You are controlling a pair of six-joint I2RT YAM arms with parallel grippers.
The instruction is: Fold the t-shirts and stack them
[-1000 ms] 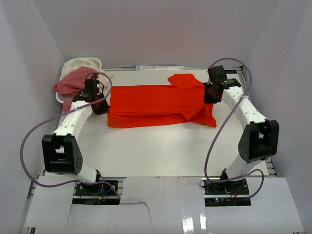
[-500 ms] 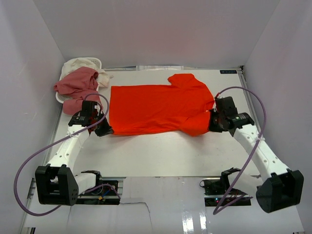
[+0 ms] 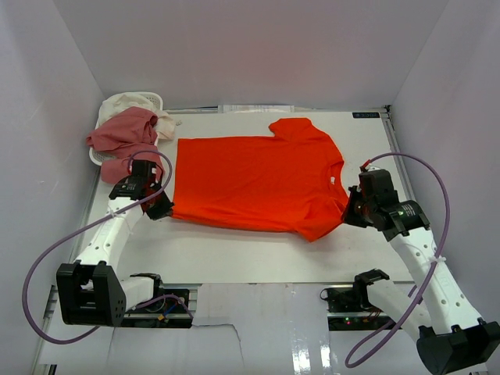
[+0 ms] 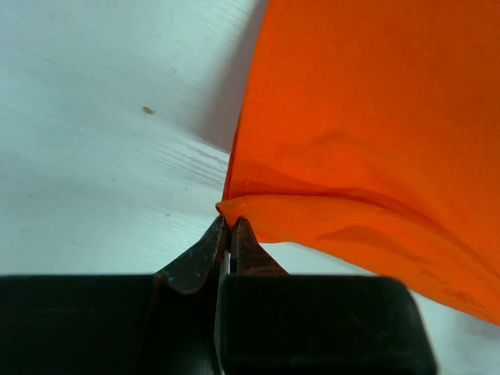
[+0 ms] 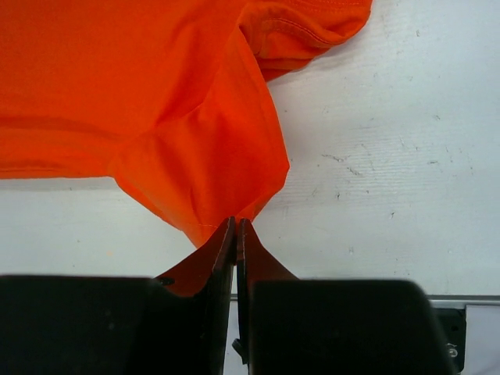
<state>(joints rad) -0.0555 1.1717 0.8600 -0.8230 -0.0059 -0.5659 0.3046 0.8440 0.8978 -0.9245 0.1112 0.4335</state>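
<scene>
Left wrist view: the left gripper (image 4: 230,225) is pinching a hem corner of the bright orange-red fabric t-shirt (image 4: 367,117), while the right gripper (image 5: 235,225) is clamping its opposite corner, the shirt lying spread across the white table (image 3: 234,250) between both arms.

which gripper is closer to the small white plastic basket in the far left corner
Left. The left gripper is close beside the basket, pinching a corner of the bright orange-red t-shirt; the right gripper holds its other end, across the table.
</scene>
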